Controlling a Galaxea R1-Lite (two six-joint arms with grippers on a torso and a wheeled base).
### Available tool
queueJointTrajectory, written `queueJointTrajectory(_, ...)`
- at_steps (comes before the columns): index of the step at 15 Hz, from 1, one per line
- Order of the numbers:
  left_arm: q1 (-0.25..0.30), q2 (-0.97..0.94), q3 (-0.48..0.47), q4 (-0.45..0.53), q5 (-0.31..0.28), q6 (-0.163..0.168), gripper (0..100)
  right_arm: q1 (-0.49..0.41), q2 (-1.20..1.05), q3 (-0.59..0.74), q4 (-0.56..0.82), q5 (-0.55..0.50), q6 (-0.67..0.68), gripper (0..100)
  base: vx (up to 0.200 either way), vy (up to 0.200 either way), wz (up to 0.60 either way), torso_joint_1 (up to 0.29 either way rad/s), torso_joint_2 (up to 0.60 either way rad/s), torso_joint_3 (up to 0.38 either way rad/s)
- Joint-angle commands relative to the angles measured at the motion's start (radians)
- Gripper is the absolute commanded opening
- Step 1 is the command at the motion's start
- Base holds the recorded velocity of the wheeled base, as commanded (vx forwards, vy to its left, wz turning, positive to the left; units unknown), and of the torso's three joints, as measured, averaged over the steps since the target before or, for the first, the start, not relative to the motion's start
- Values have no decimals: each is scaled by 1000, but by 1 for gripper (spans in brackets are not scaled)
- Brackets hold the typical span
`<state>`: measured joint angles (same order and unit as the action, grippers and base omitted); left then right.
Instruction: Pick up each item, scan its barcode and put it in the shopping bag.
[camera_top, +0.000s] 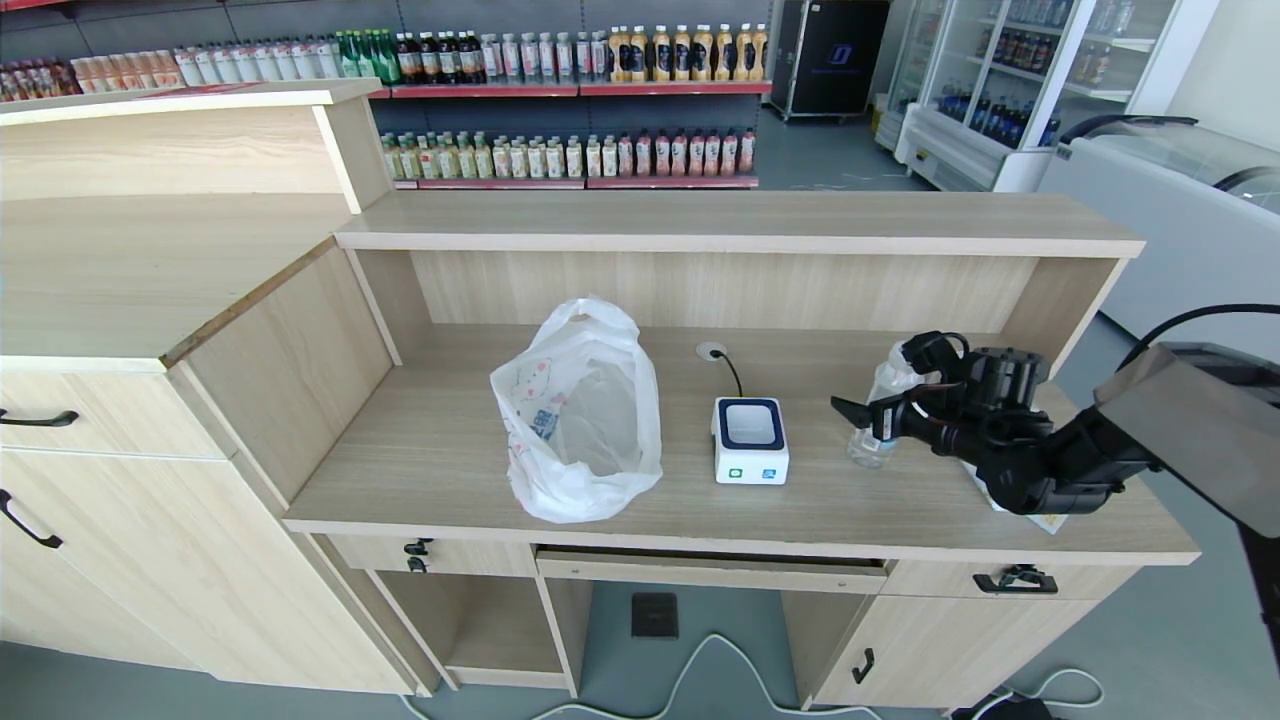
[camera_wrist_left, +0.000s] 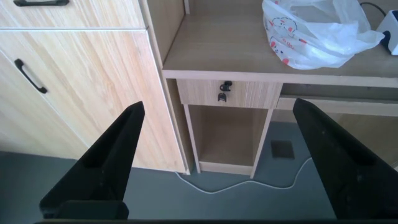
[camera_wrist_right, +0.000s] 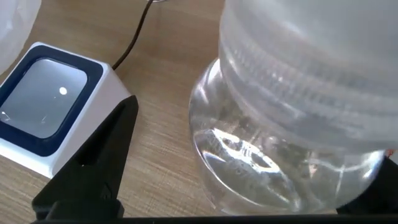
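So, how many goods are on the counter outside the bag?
2. A clear bottle stands right of the scanner, between the right pincer's fingers. A flat packet lies at the counter's front right, mostly hidden under the arm; more may be hidden there.

Left claw hangs over the grey floor, black fingers spread far apart. Up on the light wooden desk sits a crinkly white plastic shopping bag with red print. A thin white cable snakes along the floor below.
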<state>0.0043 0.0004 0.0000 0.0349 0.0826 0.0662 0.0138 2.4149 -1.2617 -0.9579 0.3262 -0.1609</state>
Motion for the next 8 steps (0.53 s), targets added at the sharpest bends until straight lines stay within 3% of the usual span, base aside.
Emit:
queueJointTrajectory(1,0,0,0,0,0,0,100,2,9,-2,-2,1,0,0,0,0,0,0,0,0)
queueJointTrajectory(8,0,0,0,0,0,0,100,2,9,-5,-4,-3,0,0,0,0,0,0,0,0)
